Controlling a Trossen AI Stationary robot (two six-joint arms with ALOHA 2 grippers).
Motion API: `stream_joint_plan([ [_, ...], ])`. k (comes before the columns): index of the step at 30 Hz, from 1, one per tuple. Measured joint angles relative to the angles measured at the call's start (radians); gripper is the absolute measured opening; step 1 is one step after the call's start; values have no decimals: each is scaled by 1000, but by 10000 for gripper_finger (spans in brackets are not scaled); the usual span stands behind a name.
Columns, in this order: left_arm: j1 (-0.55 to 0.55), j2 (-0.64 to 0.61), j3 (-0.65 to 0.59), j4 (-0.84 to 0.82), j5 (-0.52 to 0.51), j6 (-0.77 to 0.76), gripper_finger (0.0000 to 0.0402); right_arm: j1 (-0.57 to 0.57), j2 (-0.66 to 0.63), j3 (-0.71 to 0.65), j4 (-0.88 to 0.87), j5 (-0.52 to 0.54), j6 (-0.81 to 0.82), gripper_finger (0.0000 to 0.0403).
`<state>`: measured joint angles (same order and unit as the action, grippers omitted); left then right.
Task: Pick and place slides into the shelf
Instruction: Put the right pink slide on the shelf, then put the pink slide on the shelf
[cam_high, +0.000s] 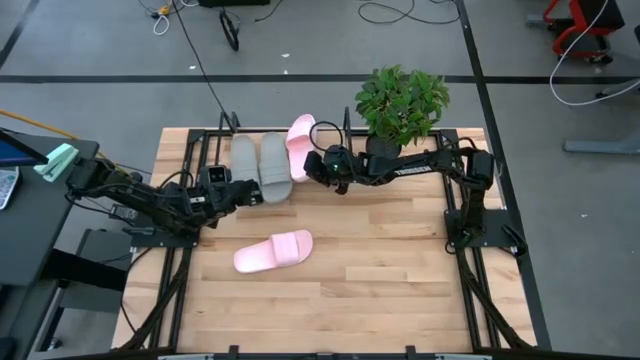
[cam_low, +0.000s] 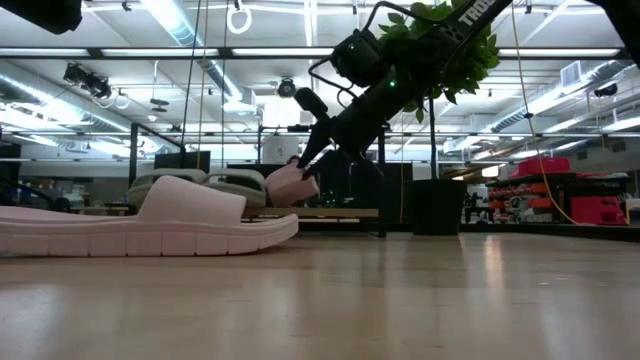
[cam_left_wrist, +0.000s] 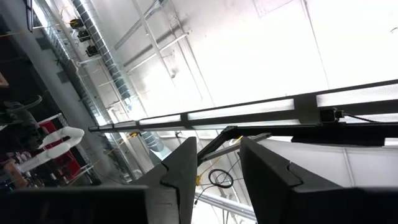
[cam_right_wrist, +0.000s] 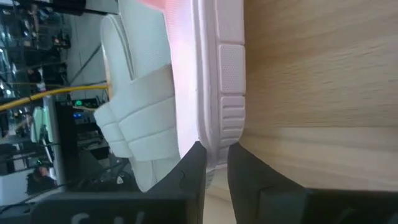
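Two grey slides lie side by side on the left part of the shelf. A pale pink slide sits tilted beside them over the shelf board. My right gripper is shut on its near end. The second pink slide lies flat on its sole on the table and shows large in the low view. My left gripper is high above the table, open and empty, and in its wrist view its fingers point up at the ceiling. My right gripper pinches the pink slide's sole rim between its two fingers, near the slide's near end. The fingers come slanting down from the table's right. The slide is tilted, its held end raised just over the shelf board; where its far end rests is hidden.
A green plant in a black pot stands at the shelf's far right, close behind my right arm. The shelf's right part is bare board. Black metal frames close off the shelf's ends.
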<state>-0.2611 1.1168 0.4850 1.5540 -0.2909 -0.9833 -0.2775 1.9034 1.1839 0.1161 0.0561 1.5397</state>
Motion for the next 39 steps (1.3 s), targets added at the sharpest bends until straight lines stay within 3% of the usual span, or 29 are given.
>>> stream_joint_plan([
  [18, 12, 0, 0, 0, 0, -1, 126, -21, 1, 0, -22, -119, -51, 157],
  [39, 12, 0, 0, 0, 0, 0, 122, -28, 0, 0, -70, -157, -130, 165],
])
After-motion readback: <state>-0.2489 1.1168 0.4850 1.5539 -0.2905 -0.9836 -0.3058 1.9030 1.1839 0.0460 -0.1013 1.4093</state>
